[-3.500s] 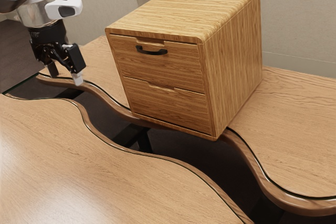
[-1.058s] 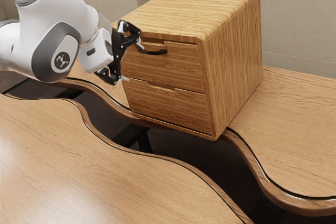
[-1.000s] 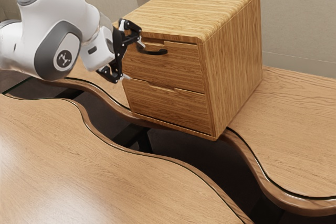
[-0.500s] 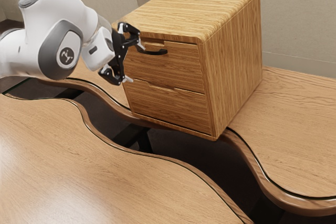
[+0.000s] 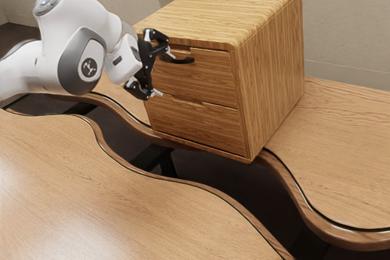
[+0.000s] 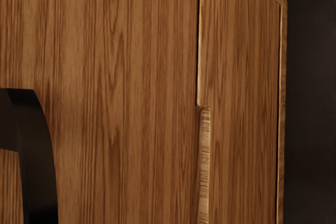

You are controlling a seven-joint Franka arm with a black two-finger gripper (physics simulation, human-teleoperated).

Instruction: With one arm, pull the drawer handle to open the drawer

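Start at the exterior view's left: the arm has swung up from low over the table edge to drawer height, and in the last second it has crept toward the exterior view's right. That brings the gripper to the near end of the handle. Its fingers look spread, one above and one below the bar and holding nothing, though the gap is small enough that you should check it. In the wrist view the handle is a dark curve just beside the hand, with wood grain close behind it.

The top drawer has not moved; its front sits flush with the cabinet, as does the lower drawer. So the approach looks nearly done and the pull is not yet begun. You likely need the bar fully between the fingers before closing.

The cabinet stands on a wavy-edged wooden table, near its rim, with a dark gap separating it from a second tabletop in front. On the right, a plain beige wall.
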